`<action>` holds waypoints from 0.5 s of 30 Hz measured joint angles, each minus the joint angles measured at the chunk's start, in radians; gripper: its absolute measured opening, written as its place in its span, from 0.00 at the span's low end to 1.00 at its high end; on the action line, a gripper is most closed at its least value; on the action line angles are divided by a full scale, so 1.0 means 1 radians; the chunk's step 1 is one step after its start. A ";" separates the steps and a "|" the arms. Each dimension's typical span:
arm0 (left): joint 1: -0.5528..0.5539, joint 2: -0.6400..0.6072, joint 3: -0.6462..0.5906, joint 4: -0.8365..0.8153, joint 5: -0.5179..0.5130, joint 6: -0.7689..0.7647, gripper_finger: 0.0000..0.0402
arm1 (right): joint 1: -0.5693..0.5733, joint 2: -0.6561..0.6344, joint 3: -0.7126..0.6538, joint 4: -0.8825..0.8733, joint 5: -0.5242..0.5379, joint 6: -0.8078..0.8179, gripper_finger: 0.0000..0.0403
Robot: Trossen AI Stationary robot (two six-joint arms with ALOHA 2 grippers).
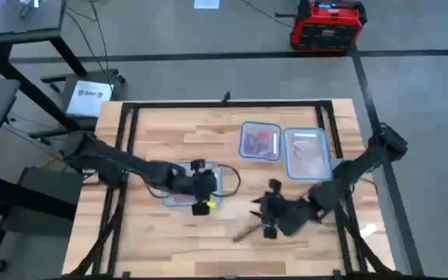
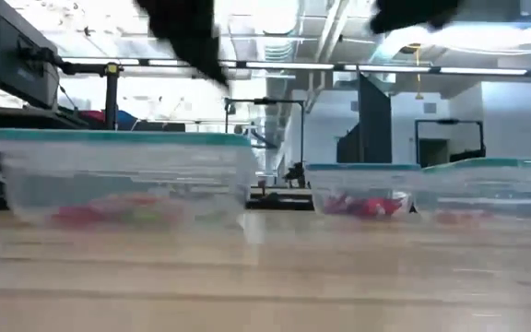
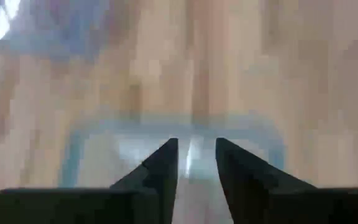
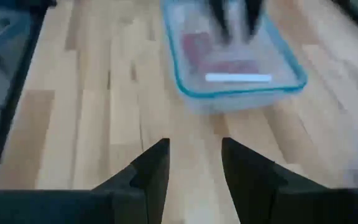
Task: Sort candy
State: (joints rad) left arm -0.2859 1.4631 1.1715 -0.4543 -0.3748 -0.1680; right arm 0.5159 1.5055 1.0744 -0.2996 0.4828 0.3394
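Left tool (image 3: pixel 196 163), fingers slightly parted and empty, above the left tub (image 1: pixel 185 194) holding candy (image 2: pixel 109 212); right tool (image 4: pixel 194 165), open and empty, over bare bench (image 1: pixel 154 241).

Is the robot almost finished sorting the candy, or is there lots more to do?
Partly done, as far as I can tell. Candy already lies in all three tubs: the back tub, the right tub and the left tub. The left gripper hangs over the left tub with nothing between its jaws. The right gripper is over bare table, also empty. How much is left, I cannot tell.
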 joint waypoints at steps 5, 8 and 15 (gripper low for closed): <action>0.019 -0.139 -0.028 -0.003 -0.028 0.048 0.15 | -0.229 -0.001 0.000 0.075 -0.290 -0.202 0.30; 0.049 -0.223 -0.106 0.010 -0.017 0.032 0.03 | -0.345 -0.038 -0.019 0.081 -0.457 -0.261 0.20; 0.096 -0.457 -0.455 0.420 0.058 0.058 0.00 | -0.542 -0.357 -0.307 0.251 -0.645 -0.269 0.04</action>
State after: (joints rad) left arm -0.1901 1.0059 0.7163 -0.0342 -0.3168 -0.1100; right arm -0.0261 1.1480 0.7671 -0.0486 -0.1621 0.0708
